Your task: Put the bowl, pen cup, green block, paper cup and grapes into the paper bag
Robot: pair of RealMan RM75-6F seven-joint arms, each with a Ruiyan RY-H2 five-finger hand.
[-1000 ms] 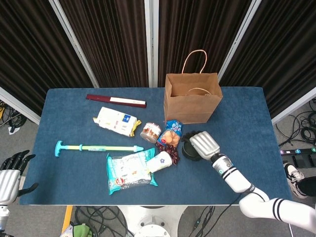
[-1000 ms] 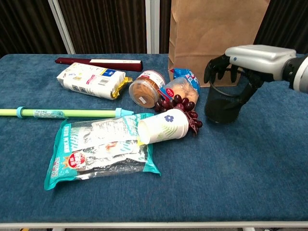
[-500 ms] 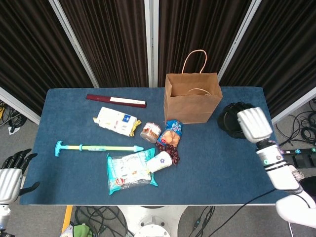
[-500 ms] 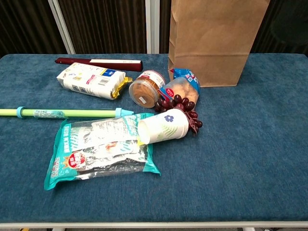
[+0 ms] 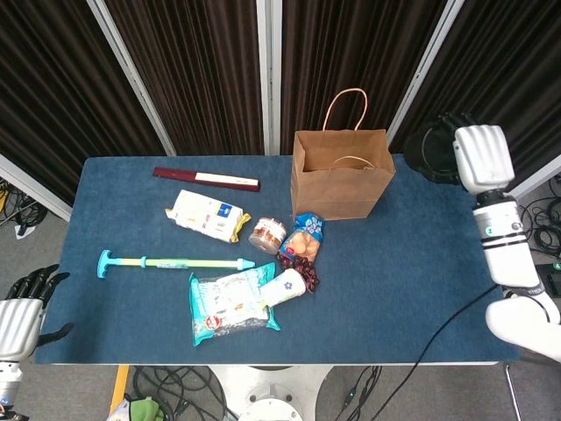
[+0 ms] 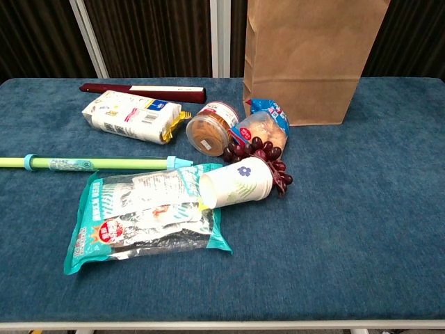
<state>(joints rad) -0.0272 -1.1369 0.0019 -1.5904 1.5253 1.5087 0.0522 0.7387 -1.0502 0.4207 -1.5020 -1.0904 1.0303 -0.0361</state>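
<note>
Head view showed the right hand [image 5: 481, 158] raised beside the upper right of the paper bag [image 5: 342, 174], its fingers wrapped around the black pen cup [image 5: 435, 151]. A second before, that hand had gripped the cup down on the table [image 5: 421, 281] next to the grapes [image 5: 298, 253]; half a second before, it had been lower, off the bag's right side. The cup now hung level with the bag's top, just right of it, not over the opening. The left hand [image 5: 19, 317] sat off the table's near left corner as before, fingers spread and holding nothing. The paper cup [image 5: 285, 287] lay on its side against the snack packet [image 5: 230, 303], touching the grapes, unchanged. Chest view no longer caught either hand or the pen cup.
</note>
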